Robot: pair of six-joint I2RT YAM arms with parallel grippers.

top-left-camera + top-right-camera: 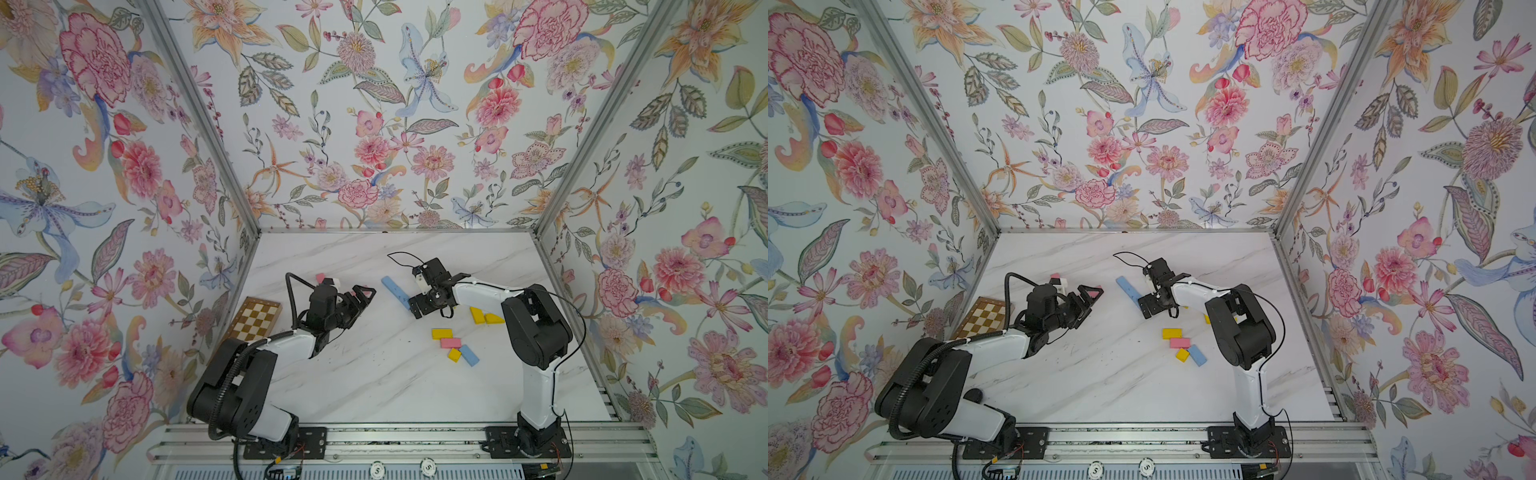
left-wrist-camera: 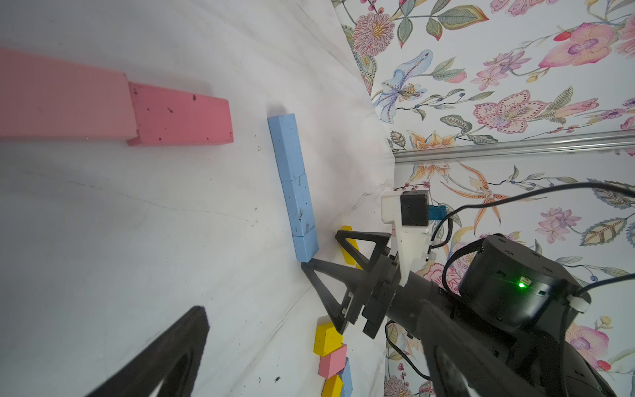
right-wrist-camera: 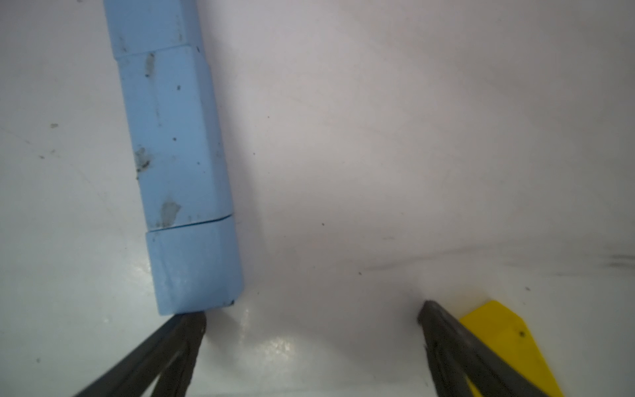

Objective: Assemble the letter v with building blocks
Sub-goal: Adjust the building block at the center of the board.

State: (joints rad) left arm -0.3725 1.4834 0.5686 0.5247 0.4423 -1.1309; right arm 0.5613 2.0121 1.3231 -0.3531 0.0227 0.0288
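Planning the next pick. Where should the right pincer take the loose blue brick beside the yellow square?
Probably from above, at the near end of the blue brick, across its long sides: it lies flat, and the yellow square and pink brick crowd its far end.

White-shelled left arm [image 1: 291, 345], right arm [image 1: 536, 395], black joints [image 1: 540, 328] — corrugated black cable [image 1: 226, 382]; green light [image 2: 521, 284]

Finds a slanted blue row of blocks [image 1: 395, 292] mid-table, right gripper [image 1: 415, 308] at its near end. Counts four loose pieces clustered nearer the front: yellow oblong [image 1: 443, 333], pink block [image 1: 451, 343], yellow square [image 1: 454, 355], blue block [image 1: 468, 355]. Notes left gripper [image 1: 360, 297] well apart, checkered board [image 1: 255, 320] beside its arm.
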